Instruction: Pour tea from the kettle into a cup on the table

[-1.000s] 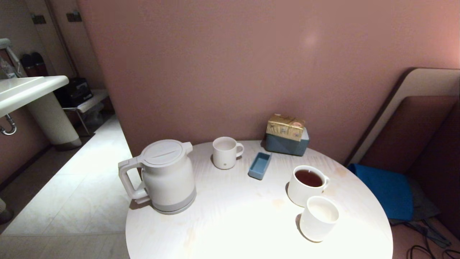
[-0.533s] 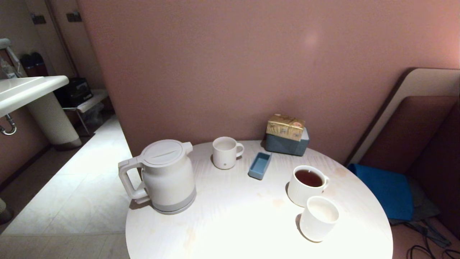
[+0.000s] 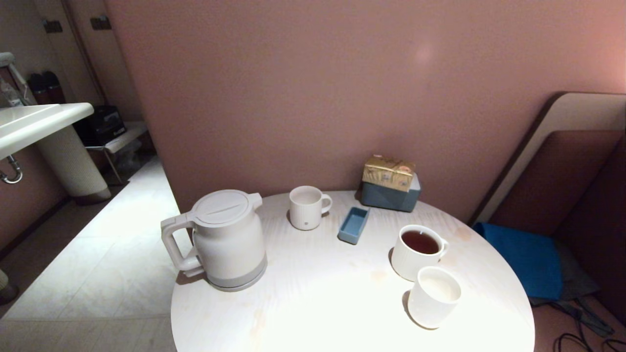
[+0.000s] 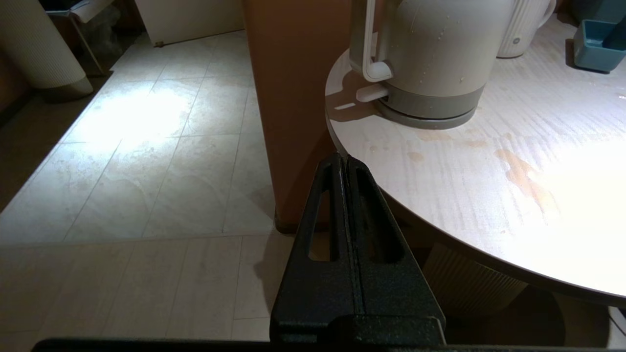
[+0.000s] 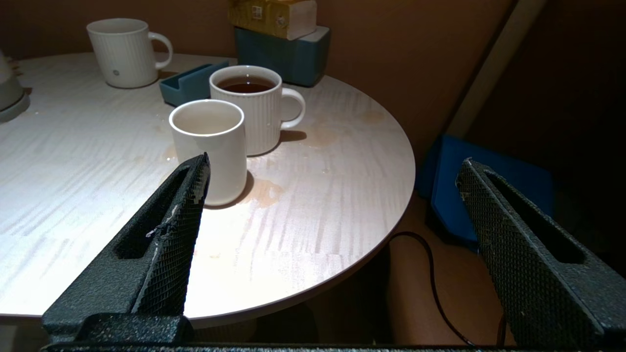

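The cream-white kettle (image 3: 225, 239) stands upright at the left of the round table (image 3: 318, 303), with its handle toward the table's edge. The plain white cup (image 3: 434, 296) stands at the right front, close to a white mug that holds the reddish-brown tea (image 3: 419, 242). Neither arm shows in the head view. My left gripper (image 4: 342, 159) is shut and empty, off the table's edge and short of the kettle (image 4: 435, 54). My right gripper (image 5: 332, 161) is open and empty, in front of the table edge, with the cup (image 5: 210, 146) just past its one fingertip.
A ribbed white mug (image 3: 305, 208) stands at the back beside a small blue tray (image 3: 353, 225) and a blue tissue box (image 3: 390, 189) against the wall. Brownish spill marks (image 4: 523, 171) lie on the tabletop. A blue cushion (image 3: 523, 259) and cables lie right of the table.
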